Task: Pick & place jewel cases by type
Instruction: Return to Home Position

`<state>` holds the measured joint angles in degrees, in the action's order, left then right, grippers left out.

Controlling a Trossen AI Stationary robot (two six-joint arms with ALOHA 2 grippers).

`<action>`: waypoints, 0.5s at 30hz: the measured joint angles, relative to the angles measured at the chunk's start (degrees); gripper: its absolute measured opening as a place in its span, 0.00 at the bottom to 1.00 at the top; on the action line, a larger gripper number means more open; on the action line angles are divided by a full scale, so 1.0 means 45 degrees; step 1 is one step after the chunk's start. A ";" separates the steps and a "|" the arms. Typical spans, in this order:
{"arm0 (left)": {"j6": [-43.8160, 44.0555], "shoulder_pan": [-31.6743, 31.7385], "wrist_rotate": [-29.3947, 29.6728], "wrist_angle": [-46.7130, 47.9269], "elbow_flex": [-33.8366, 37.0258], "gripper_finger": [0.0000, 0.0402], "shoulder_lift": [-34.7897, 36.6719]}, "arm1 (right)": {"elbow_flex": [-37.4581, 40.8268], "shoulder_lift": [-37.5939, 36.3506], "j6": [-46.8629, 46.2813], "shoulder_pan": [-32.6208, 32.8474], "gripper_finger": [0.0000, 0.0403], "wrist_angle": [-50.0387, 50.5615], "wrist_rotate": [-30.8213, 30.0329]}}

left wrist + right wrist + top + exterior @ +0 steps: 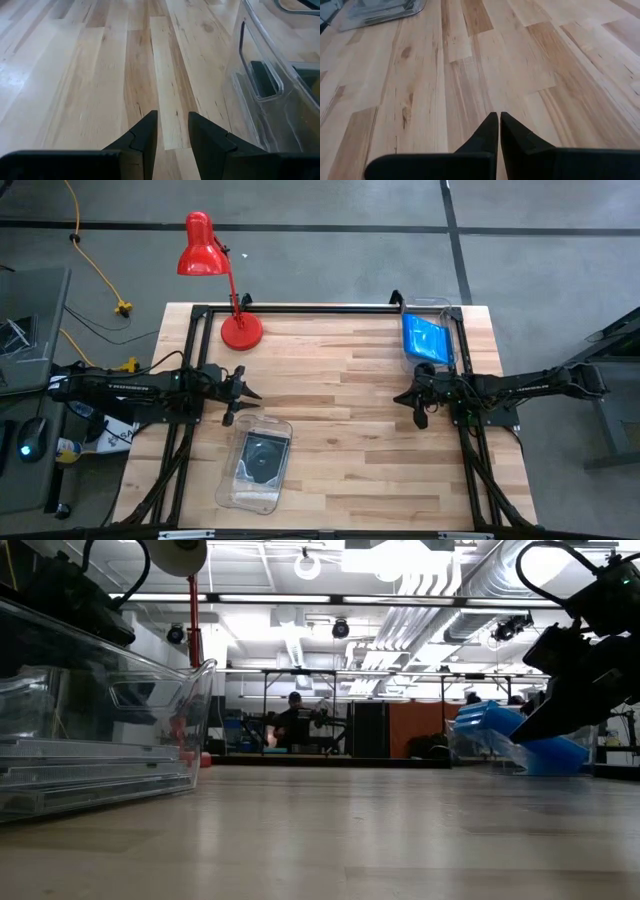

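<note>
Both hover: left pincer (172, 115) ajar, right pincer (498, 115) closed.

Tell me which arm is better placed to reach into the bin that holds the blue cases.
Right, probably. The right gripper is near the clear bin holding the blue jewel cases, on the same side of the table. The left gripper is across the table, beside the other bin.

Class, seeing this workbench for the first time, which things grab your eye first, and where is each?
The red lamp stands out, at the top-left corner of the table in the high view. Next the bright blue jewel cases in a clear bin at top right, and a dark jewel case in another bin near the bottom edge. The left gripper and right gripper hover mid-table.
</note>
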<state>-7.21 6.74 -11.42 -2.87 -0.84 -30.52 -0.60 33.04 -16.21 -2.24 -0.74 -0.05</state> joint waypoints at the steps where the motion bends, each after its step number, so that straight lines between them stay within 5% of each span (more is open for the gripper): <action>1: 0.0002 0.0000 0.0000 0.0000 0.0000 0.26 -0.0002 | 0.0001 0.0000 0.0062 0.0000 0.00 -0.0022 0.0004; 15: 0.0002 0.0000 0.0112 0.0000 0.0000 0.26 0.0001 | 0.0005 0.0000 0.1035 0.0004 0.00 -0.0206 0.0052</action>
<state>-7.20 6.74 -10.92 -2.87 -0.84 -30.51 -0.58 33.04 -11.56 -2.22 -1.67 0.19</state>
